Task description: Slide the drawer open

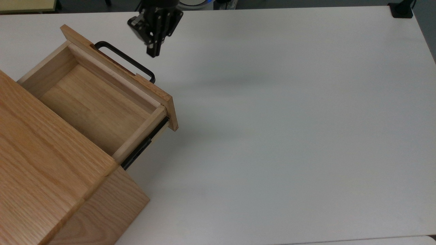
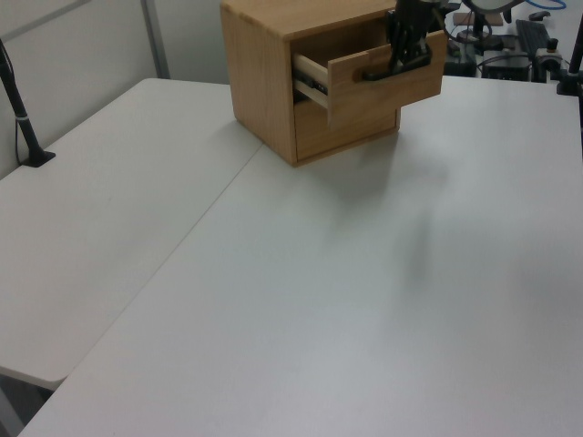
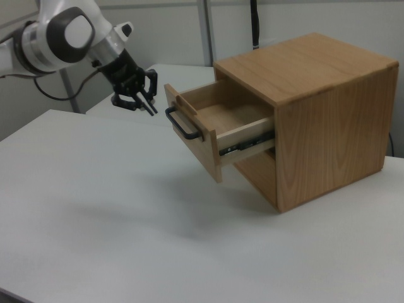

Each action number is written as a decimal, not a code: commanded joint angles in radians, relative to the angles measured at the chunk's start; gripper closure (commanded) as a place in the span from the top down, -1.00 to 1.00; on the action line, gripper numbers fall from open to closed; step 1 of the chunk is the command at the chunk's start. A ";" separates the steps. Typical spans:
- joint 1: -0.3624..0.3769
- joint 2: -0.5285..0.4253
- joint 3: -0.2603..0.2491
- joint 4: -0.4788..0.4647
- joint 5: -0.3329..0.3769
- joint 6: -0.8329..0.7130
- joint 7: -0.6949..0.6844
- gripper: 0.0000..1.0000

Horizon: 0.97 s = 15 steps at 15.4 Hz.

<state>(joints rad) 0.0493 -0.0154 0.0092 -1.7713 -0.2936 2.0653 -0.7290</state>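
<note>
The light oak drawer (image 1: 89,108) stands pulled far out of the cabinet (image 1: 44,163), its inside bare and a black side rail showing. Its black bar handle (image 1: 124,61) is free. My gripper (image 1: 154,51) hangs above the white table (image 1: 272,136), to the top view's right of the handle and apart from it, fingers nearly shut and holding nothing. In the right view my gripper (image 3: 150,107) is a short way to the right view's left of the handle (image 3: 183,126) on the drawer (image 3: 197,150). In the left view my gripper (image 2: 406,56) overlaps the drawer (image 2: 378,91) front.
A shut lower drawer (image 2: 351,126) sits under the open one. A black clamp (image 1: 402,10) is at the table's far corner, and a black pole (image 2: 20,114) stands at the left view's left edge. The white table stretches wide beside the cabinet.
</note>
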 commanded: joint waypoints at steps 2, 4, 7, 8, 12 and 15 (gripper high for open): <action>0.003 -0.052 0.041 -0.030 0.030 -0.112 0.011 -0.83; 0.003 -0.060 0.045 -0.017 0.138 -0.189 0.020 -0.81; -0.002 -0.069 0.046 0.051 0.257 -0.348 0.245 -0.36; 0.000 -0.067 0.046 0.071 0.263 -0.387 0.369 -0.14; -0.006 -0.066 0.045 0.081 0.261 -0.464 0.734 1.00; -0.009 -0.058 0.045 0.082 0.249 -0.485 0.940 1.00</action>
<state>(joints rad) 0.0465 -0.0772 0.0524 -1.6914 -0.0486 1.6140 0.0141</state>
